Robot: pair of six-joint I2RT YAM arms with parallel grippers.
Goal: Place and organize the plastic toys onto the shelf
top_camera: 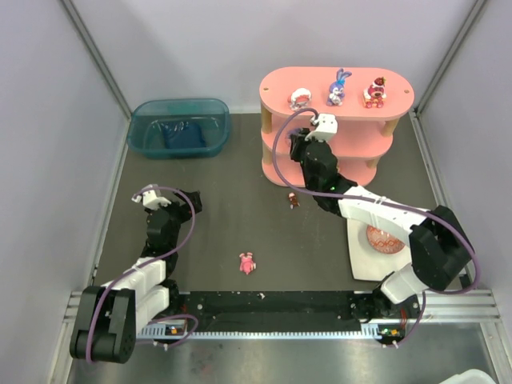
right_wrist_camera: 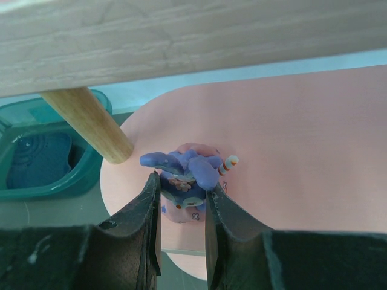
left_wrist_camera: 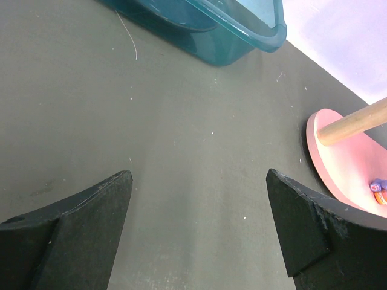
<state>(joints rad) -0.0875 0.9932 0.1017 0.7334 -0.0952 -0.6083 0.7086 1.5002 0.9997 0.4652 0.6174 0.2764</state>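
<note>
The pink shelf (top_camera: 344, 76) stands at the back right. On its top board are a pink-white toy (top_camera: 299, 99), a purple bunny (top_camera: 338, 88) and a red toy (top_camera: 374, 93). My right gripper (top_camera: 314, 138) reaches in under the top board. In the right wrist view it (right_wrist_camera: 182, 188) is shut on a blue-purple figurine (right_wrist_camera: 187, 172) at the left end of a pink board (right_wrist_camera: 290, 133). A dark red toy (top_camera: 294, 200) and a pink toy (top_camera: 247, 262) lie on the mat. My left gripper (top_camera: 182, 202) is open and empty over the mat (left_wrist_camera: 199, 205).
A teal bin (top_camera: 179, 126) stands at the back left and shows in the left wrist view (left_wrist_camera: 211, 30). A patterned egg (top_camera: 382, 238) lies on a white plate (top_camera: 360, 260) under my right arm. A wooden post (right_wrist_camera: 91, 124) stands just left of the held figurine.
</note>
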